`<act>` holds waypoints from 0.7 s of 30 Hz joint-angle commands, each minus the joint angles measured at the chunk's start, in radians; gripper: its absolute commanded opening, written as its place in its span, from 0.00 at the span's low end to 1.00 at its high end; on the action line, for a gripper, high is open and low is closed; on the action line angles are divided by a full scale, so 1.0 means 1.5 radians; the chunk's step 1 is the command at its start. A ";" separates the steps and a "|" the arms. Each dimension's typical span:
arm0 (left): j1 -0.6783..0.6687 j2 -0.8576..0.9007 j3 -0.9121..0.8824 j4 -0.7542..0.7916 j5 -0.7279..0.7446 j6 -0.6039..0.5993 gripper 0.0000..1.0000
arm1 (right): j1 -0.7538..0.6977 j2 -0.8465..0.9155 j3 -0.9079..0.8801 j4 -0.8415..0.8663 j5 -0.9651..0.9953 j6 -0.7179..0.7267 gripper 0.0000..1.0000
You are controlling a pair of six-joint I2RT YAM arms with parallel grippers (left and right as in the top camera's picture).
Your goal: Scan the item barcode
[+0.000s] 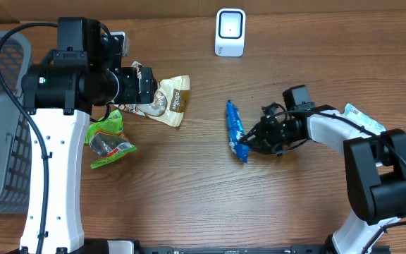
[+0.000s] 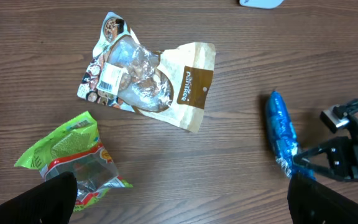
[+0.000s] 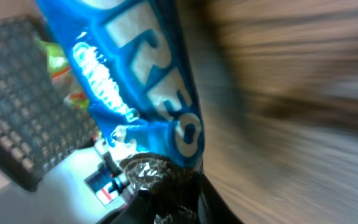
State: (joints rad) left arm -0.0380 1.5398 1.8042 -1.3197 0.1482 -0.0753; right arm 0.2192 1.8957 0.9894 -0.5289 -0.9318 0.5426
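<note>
The right gripper (image 1: 251, 143) is pinching the near end of the blue snack packet (image 1: 235, 129), jaws nearly closed on it, near the middle of the wooden table (image 1: 294, 204). The white scanner (image 1: 230, 32) is sitting well apart at the far edge. The left gripper (image 1: 149, 86) is hanging wide open, holding nothing, over a brown pouch (image 1: 175, 99) at left.

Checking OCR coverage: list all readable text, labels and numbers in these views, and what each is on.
"REO": big white letters on the blue packet, held in the right tool; the word's start is cut off at the top edge.
On the tan pouch, the brown label: white print, too blurred to read.
On the printed packet, the barcode sticker: digits too small.
On the green packet: print unreadable.
On the scanner: no readable marking.
</note>
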 commanded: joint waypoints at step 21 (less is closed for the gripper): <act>0.000 0.003 -0.002 0.000 -0.001 -0.007 1.00 | 0.036 -0.021 0.281 -0.221 0.349 -0.181 0.45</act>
State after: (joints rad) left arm -0.0380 1.5394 1.8042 -1.3193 0.1482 -0.0753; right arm 0.2020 1.8954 1.3014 -0.8349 -0.6319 0.4000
